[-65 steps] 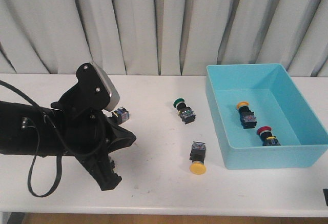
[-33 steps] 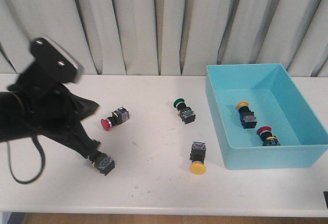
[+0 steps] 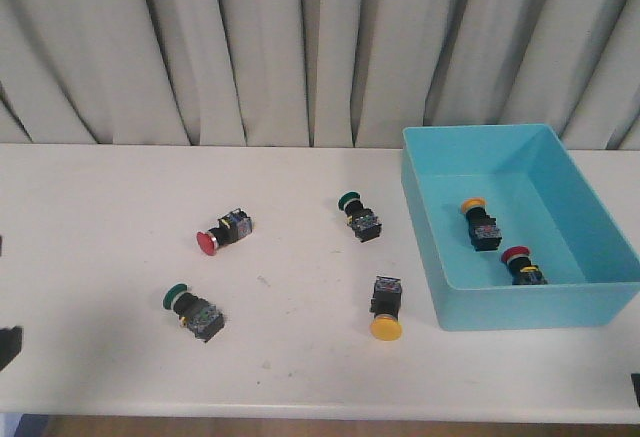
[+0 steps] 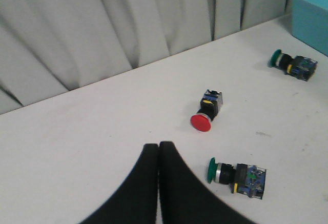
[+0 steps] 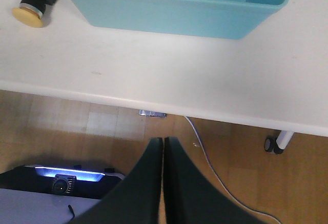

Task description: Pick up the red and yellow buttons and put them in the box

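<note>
On the table left of centre lies the red button (image 3: pixel 209 242), free; left gripper (image 4: pixel 158 149) closed and empty. Approach from above, straddling its black body; box (image 3: pixel 440 292) far right

I see two green-capped buttons on the white surface (image 3: pixel 100 207) — one (image 3: pixel 193 310) near the front-left, one (image 3: pixel 358 216) mid-surface — pleated curtains (image 3: pixel 250 47) behind.

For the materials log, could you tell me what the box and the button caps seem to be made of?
The box: likely moulded plastic, an even turquoise with a slight sheen. The red cap and yellow cap: probably smooth coloured plastic on black bodies.
</note>
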Controlling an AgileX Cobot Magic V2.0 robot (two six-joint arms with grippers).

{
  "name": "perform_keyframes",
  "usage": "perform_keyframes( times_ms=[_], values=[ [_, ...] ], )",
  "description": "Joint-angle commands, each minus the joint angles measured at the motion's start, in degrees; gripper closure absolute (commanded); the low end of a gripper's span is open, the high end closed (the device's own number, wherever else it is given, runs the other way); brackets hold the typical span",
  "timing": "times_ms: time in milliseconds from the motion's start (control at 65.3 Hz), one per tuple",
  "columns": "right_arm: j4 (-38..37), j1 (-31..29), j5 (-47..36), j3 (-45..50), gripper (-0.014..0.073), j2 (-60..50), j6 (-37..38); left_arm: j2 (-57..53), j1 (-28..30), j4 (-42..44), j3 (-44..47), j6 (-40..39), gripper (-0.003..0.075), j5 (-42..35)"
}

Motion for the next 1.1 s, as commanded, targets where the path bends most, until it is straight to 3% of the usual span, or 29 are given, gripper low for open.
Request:
perform_keyframes(
  times_ms=[0,245,460,1088],
  values=[
    [0.0,-0.1,-2.1,-1.4,0.0601,-0.3,-0.1,-8.6,3.6,-1.5,5.5,-2.1,0.0727,-8.0],
    [0.0,-0.1,-2.1,-1.4,0.0601,-0.3,-0.1,-28.1,9.4,-5.2,22.4,-2.1,0.0727,-12.4],
    [0.0,-0.1,-2.1,-1.4,0.0601,-0.3,-0.1,-36.6,12.0,-6.8,30.4,-2.1,0.0727,-17.4],
    [0.0,-0.1,-2.0,-1.4,0.0601,-0.3,-0.1,-40.4,9.3,-5.6,30.4,-1.9,0.0727,-16.1]
  ],
)
